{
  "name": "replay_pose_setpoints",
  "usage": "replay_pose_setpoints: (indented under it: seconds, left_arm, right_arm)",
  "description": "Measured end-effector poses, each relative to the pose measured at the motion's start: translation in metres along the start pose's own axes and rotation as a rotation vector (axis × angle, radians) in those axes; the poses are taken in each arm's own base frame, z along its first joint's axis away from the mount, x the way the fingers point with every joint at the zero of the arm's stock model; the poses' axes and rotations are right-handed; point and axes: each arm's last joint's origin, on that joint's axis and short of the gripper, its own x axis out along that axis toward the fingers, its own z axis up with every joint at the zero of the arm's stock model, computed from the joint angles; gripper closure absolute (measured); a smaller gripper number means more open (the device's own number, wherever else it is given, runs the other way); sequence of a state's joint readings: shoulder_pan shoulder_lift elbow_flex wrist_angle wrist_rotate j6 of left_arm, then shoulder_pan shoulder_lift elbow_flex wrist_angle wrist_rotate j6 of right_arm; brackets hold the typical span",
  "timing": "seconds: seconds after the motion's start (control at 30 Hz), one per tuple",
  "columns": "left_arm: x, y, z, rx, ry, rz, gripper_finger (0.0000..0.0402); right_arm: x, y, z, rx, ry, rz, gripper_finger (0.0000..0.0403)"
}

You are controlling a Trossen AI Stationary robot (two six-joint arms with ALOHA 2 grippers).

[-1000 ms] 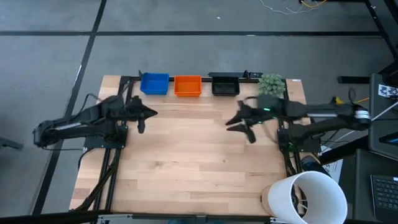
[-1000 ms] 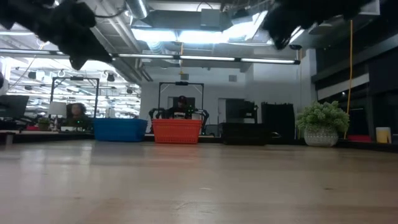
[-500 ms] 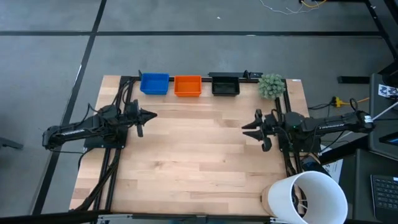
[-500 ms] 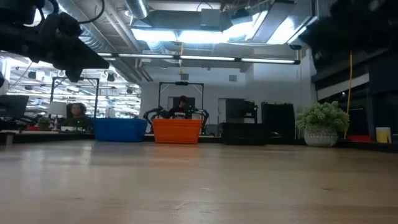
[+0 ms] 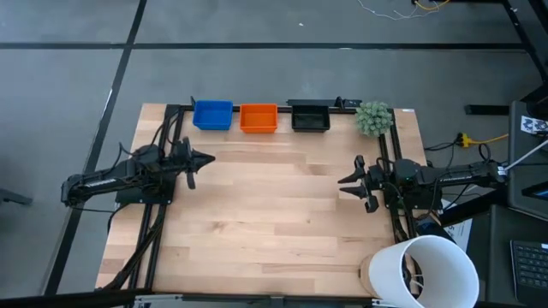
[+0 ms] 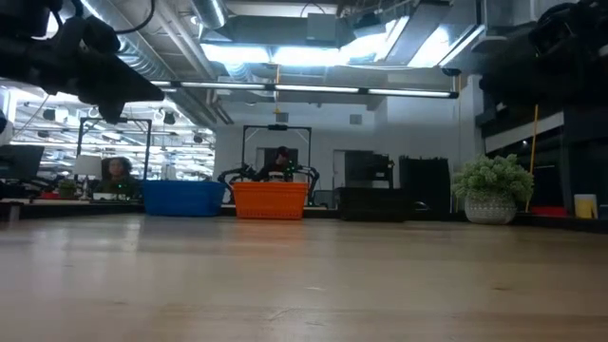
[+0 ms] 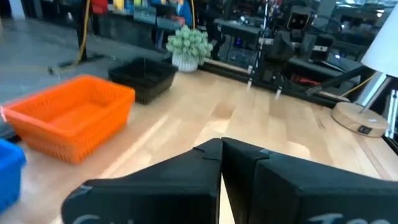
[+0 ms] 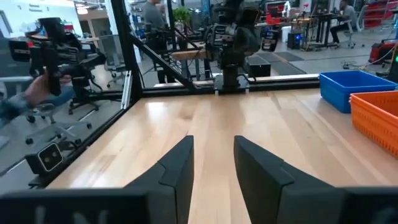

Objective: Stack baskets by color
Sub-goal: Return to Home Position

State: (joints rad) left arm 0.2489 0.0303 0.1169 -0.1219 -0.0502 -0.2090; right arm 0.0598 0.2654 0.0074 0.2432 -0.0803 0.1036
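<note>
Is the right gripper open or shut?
Open: the right gripper, over the table's right side, shows bare wood between its fingers.

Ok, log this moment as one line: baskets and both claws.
blue baskets, orange baskets, black baskets: row at far edge | left claw: shut, empty, left side | right claw: open, empty, right side

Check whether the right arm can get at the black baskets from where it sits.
Probably yes: only bare table lies between the right pincer and the black baskets. The plant stands beside them, off the straight path, but close.
</note>
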Motion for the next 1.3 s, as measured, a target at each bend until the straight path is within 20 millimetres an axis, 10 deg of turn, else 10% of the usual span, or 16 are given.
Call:
replay_pose_setpoints:
  seconds: [1.3]
  left_arm:
    - [0.0001,-0.0001,-0.0004,-0.017,0.003,-0.007,0.0401]
  right_arm:
    - [0.0,0.0,0.0003,-0.007,0.0,0.0,0.0288]
